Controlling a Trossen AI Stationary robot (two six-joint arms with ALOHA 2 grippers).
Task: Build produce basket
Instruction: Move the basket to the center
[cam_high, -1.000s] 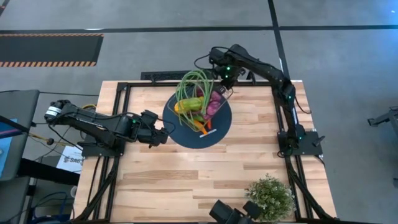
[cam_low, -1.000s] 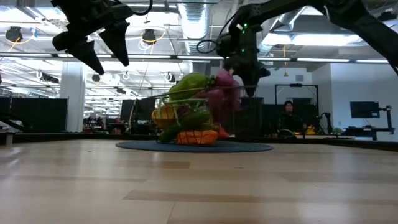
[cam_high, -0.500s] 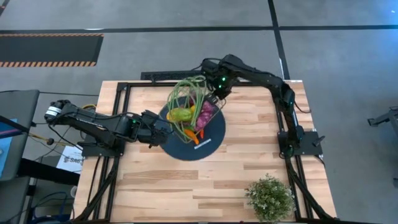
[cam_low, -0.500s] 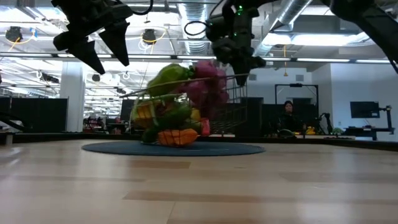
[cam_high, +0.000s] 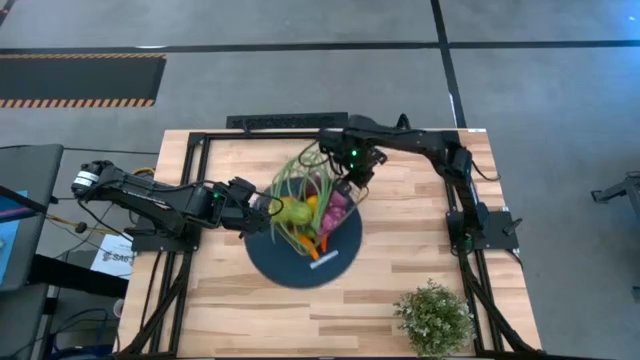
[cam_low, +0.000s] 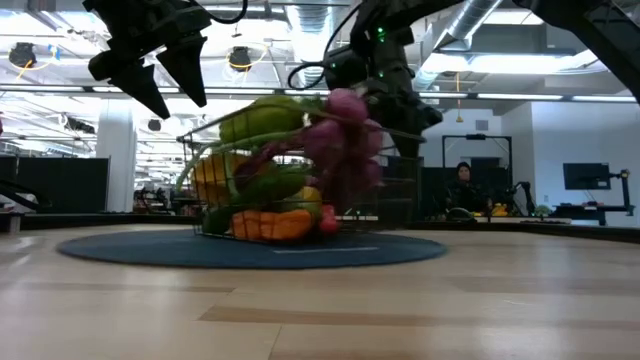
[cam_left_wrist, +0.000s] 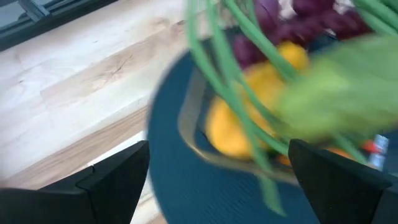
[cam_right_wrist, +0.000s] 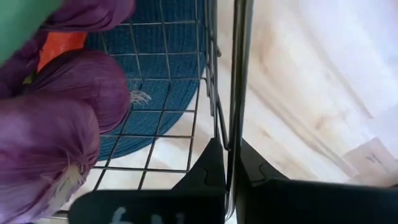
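The wire basket (cam_high: 312, 208) is heaped with produce: red onions (cam_low: 345, 140), a green pepper (cam_low: 262, 122), a yellow lemon (cam_left_wrist: 231, 127), an orange carrot (cam_low: 265, 224) and long green beans (cam_high: 298, 170). It stands tilted on the round dark blue plate (cam_high: 292, 262). My right gripper (cam_high: 350, 172) is shut on the basket's far right rim. My left gripper (cam_high: 263, 207) hovers open just left of the basket, above the plate's edge; in the low view the left gripper (cam_low: 150, 65) sits high above the table. My right gripper pinches the basket's rim wire (cam_right_wrist: 239, 93) between its two fingers (cam_right_wrist: 210, 168), coming from above and the far right. The held side is raised and the basket (cam_low: 290, 185) is tilted, its bottom resting on the plate (cam_low: 250, 248).
A bushy potted plant (cam_high: 435, 318) stands at the near right corner. Black frame rails (cam_high: 200, 150) run along the table's sides. Bare wood (cam_high: 240, 310) lies toward the near edge and left of the plate.
My right gripper has moved toward the near edge and a little left, still shut on the rim. The basket has come with it, and the plate beneath has slid the same way. The basket now sits close beside my still left gripper.
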